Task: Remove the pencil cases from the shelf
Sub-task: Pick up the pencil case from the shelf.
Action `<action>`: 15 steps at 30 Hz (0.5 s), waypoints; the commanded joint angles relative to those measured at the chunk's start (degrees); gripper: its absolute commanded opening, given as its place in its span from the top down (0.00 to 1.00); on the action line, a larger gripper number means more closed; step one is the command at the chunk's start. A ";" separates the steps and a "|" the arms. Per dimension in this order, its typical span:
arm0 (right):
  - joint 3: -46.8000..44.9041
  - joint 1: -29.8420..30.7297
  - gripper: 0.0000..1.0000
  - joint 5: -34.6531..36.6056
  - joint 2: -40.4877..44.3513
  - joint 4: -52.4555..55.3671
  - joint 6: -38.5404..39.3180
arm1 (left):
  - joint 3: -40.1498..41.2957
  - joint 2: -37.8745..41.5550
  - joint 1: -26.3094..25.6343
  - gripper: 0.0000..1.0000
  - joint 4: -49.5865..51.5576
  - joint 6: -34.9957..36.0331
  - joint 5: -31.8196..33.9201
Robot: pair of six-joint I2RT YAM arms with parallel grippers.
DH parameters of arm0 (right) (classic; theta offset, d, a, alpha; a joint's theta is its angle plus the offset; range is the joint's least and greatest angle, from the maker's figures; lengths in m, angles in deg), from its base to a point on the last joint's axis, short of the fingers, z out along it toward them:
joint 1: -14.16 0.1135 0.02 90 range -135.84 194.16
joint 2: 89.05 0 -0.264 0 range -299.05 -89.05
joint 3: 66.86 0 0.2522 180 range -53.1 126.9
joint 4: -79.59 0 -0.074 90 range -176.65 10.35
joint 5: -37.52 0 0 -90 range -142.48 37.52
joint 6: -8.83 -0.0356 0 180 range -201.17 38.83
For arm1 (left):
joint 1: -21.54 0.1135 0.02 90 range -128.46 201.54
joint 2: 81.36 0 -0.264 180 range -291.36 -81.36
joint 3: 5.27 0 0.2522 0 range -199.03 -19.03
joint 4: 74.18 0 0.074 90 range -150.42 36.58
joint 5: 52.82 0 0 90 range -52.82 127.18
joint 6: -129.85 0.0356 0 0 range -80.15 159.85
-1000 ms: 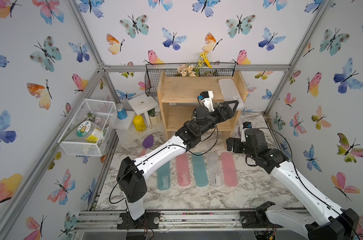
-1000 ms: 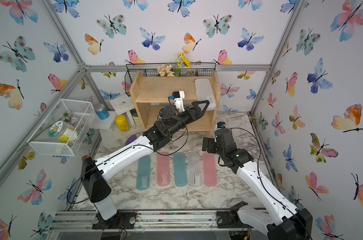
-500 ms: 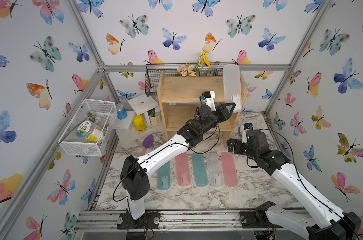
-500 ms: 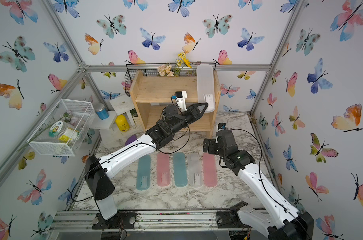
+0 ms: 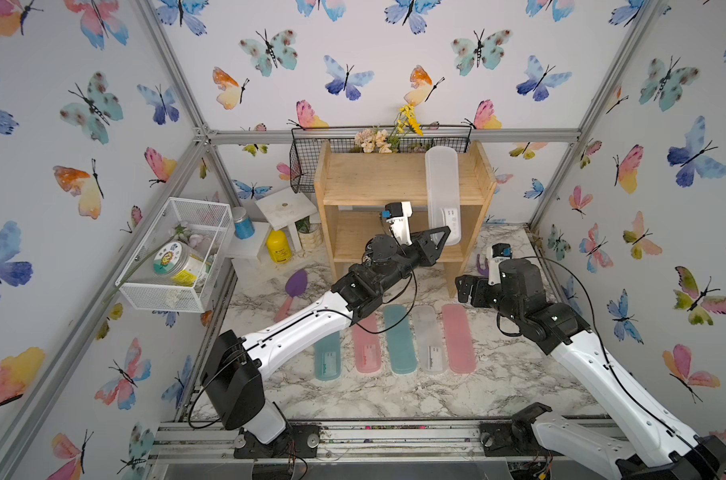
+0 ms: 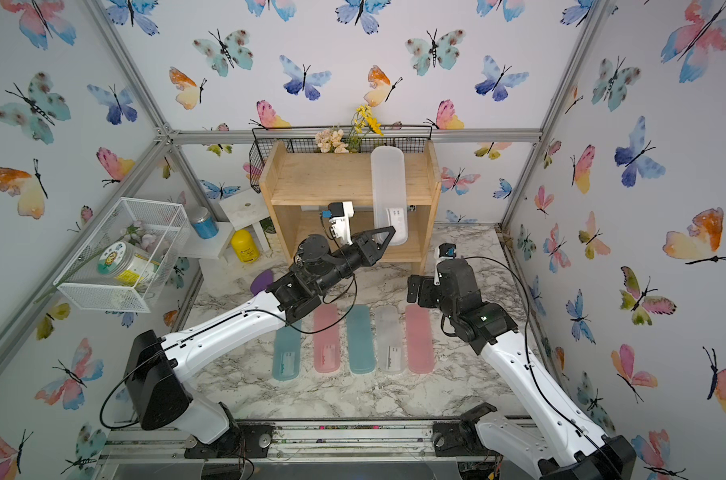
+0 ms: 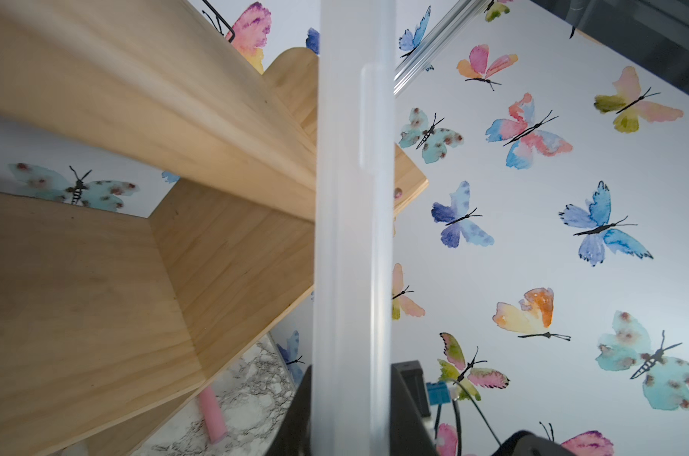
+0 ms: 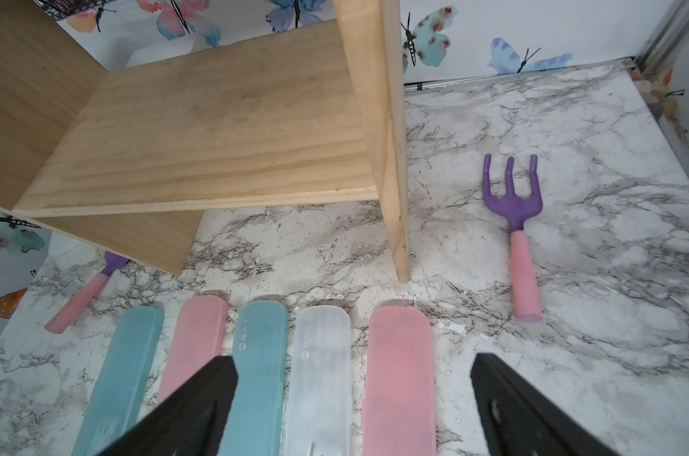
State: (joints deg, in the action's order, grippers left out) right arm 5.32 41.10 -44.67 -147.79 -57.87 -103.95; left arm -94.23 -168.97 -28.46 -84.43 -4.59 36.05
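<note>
Between the closed left jaws, the frosted clear case looks like matt translucent plastic; the shelf beside it is bare, grainy pine.

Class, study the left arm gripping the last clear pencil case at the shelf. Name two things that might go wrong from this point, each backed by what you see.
1. The left pincer grips the frosted clear pencil case only near its lower end, so the long free end may swing or slip out.
2. The case stands close to the shelf top board and side panel, so pulling it away might snag the wood.
</note>
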 commanded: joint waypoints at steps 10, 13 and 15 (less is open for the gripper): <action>9.96 0.69 0.01 -12.98 1.00 0.37 1.17 | 24.76 25.45 -9.98 1.00 4.84 22.34 25.21; 11.51 1.40 0.01 -14.91 0.21 0.21 0.86 | 30.53 30.94 -12.27 1.00 4.79 23.14 30.22; 12.14 2.35 0.01 -15.93 -0.93 0.19 0.32 | 33.03 33.60 -13.22 1.00 5.91 22.99 32.11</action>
State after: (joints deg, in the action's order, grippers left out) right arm 16.20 42.41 -56.49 -147.31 -57.78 -103.10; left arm -63.56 -138.57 -40.61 -79.07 15.52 59.92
